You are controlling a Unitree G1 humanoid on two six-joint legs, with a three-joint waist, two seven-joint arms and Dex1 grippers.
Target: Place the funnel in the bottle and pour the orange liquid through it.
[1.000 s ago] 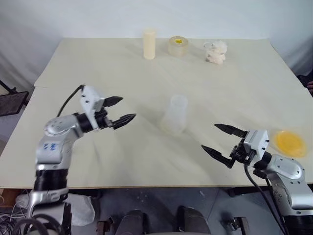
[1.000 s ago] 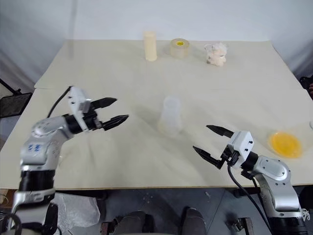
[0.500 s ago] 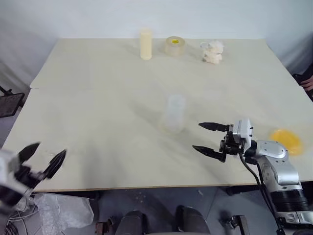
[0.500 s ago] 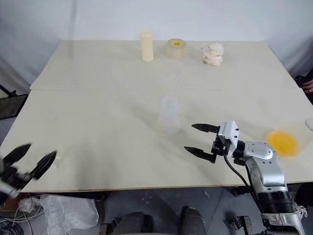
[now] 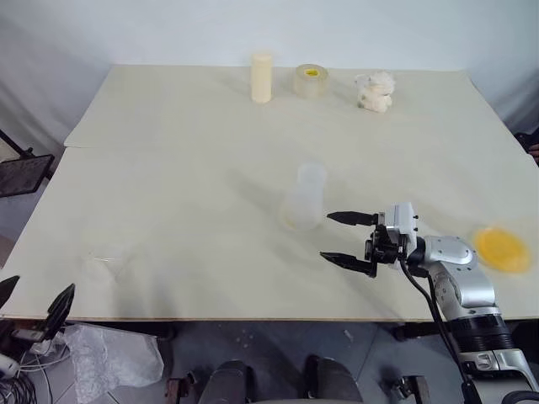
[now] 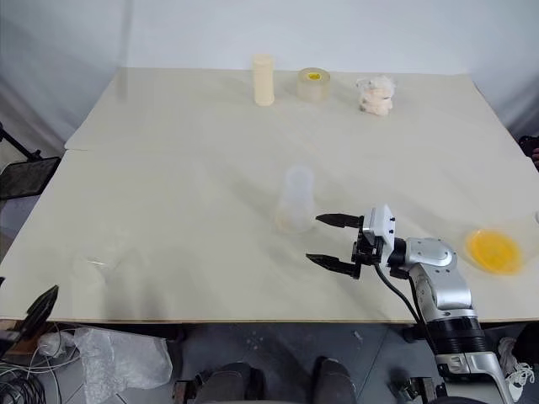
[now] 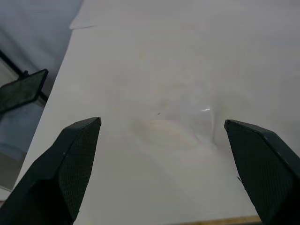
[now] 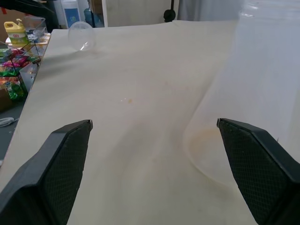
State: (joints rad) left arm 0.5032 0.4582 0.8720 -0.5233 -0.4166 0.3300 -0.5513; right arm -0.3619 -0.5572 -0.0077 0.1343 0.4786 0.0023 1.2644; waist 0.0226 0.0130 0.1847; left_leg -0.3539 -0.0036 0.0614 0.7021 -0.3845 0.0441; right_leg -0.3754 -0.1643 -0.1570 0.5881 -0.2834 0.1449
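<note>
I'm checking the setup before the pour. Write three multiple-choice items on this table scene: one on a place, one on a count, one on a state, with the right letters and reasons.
1. Where does the bottle stand?
A. mid-table, just beyond the right pincer
B. on the far edge beside the tape roll
C. at the table's left corner

2. How many things stand along the far edge of the table?
A. one
B. three
C. five

3. How is the right pincer?
A. shut on the bottle
B. shut, holding nothing
C. open, holding nothing

Answers: 1 A, the bottle is in the middle, close to the pincer's tips. 2 B, a cream cylinder, the tape roll and a white crumpled lump. 3 C, its fingers stand apart with nothing between them.
</note>
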